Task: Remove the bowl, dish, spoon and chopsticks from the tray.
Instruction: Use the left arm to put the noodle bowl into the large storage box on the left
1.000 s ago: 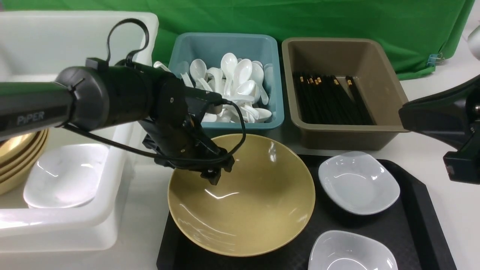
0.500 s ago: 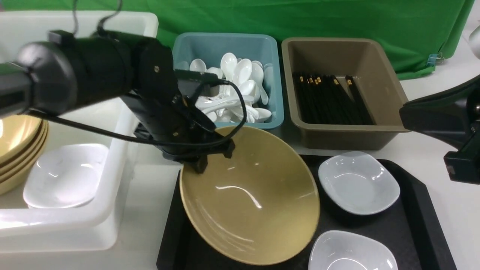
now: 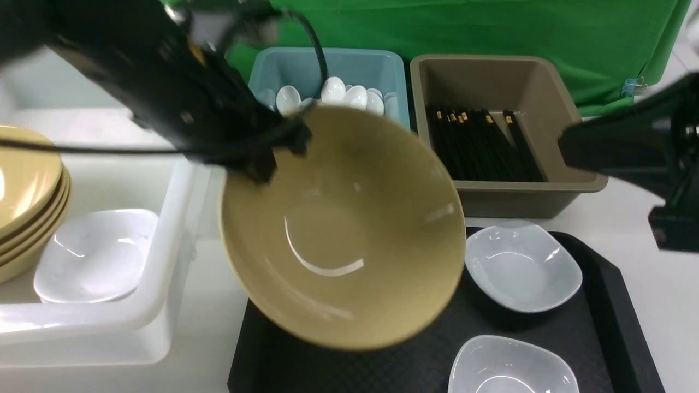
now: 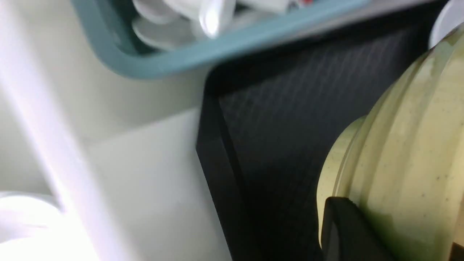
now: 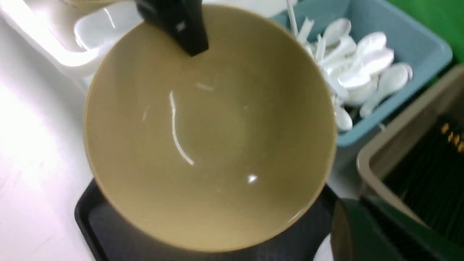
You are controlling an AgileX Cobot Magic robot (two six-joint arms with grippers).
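A green cloth backdrop [image 3: 491, 27] hangs behind a white table [image 3: 644, 218]. The flat black plastic tray with a diamond-textured surface [image 3: 600, 338] lies at the table's near edge. The left gripper [image 3: 265, 164] is clamped on the rim of the wide, glossy mustard-yellow bowl [image 3: 338, 234]. It holds the bowl in the air over the tray's left edge, steeply tilted with its hollow facing the front camera. One small white squarish dish [image 3: 521, 267] sits by the tray's far right corner and another [image 3: 513, 365] at its near edge.

Beyond the tray's far edge stand a teal bin [image 3: 338, 65] of white spoons [image 3: 349, 93] and a brown bin [image 3: 491, 76] holding the black gold-banded chopsticks [image 3: 480, 144]. A white tub [image 3: 180, 218] on the table's left holds stacked yellow bowls [image 3: 27, 185]. The right gripper [image 5: 366, 235] is closed, out past the tray's right edge.
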